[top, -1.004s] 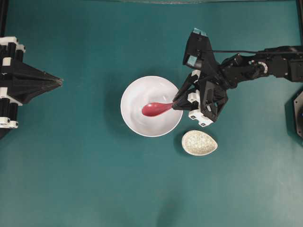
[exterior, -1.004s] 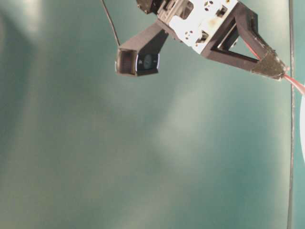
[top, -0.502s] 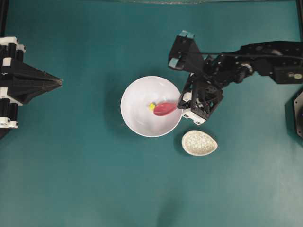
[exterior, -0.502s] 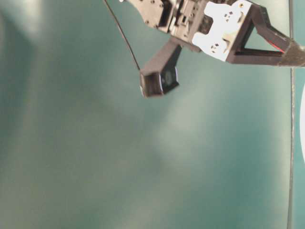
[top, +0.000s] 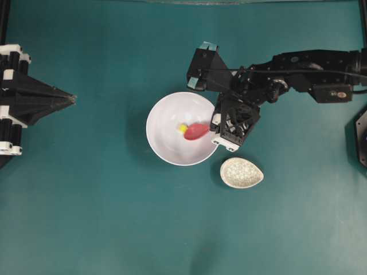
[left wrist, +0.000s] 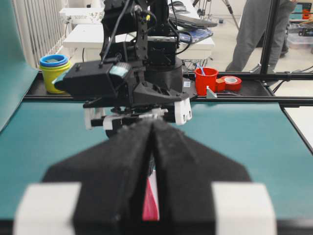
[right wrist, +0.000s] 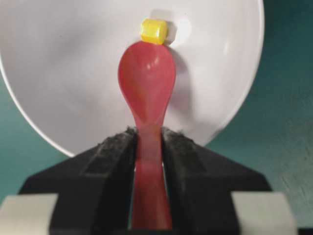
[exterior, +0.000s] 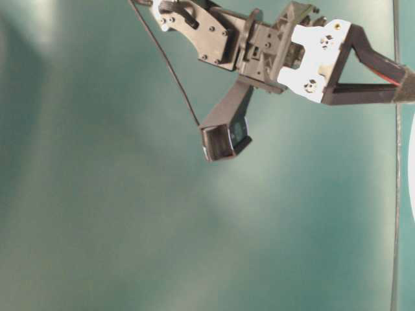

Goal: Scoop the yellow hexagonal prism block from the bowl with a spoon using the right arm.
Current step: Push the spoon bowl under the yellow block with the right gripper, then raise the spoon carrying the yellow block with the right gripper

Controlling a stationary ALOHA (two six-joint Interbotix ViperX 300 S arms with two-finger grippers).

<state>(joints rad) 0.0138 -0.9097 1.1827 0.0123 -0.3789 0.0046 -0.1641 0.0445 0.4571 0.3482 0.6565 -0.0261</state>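
Note:
The white bowl (top: 166, 143) sits mid-table. In it lies the yellow hexagonal prism block (top: 182, 128), small and bright. My right gripper (top: 214, 127) hangs over the bowl's right rim, shut on the handle of the pinkish-red spoon (top: 196, 130). In the right wrist view the spoon (right wrist: 146, 78) points away from my right gripper (right wrist: 148, 134) into the bowl (right wrist: 68, 73). The block (right wrist: 153, 30) rests against the scoop's tip, outside the scoop. My left gripper (top: 71, 99) stays shut at the left edge, holding nothing. From table level, the right gripper (exterior: 405, 84) shows at the right edge.
A small speckled egg-shaped dish (top: 242, 172) lies just right of the bowl's lower edge, below my right gripper. The right wrist camera (top: 202, 67) juts out above the bowl's upper right rim. Cups and tape stand beyond the table's far end.
The right arm has swung left and its wrist has turned. The spoon's scoop drew back to the right, uncovering the yellow block, and now its tip meets the block.

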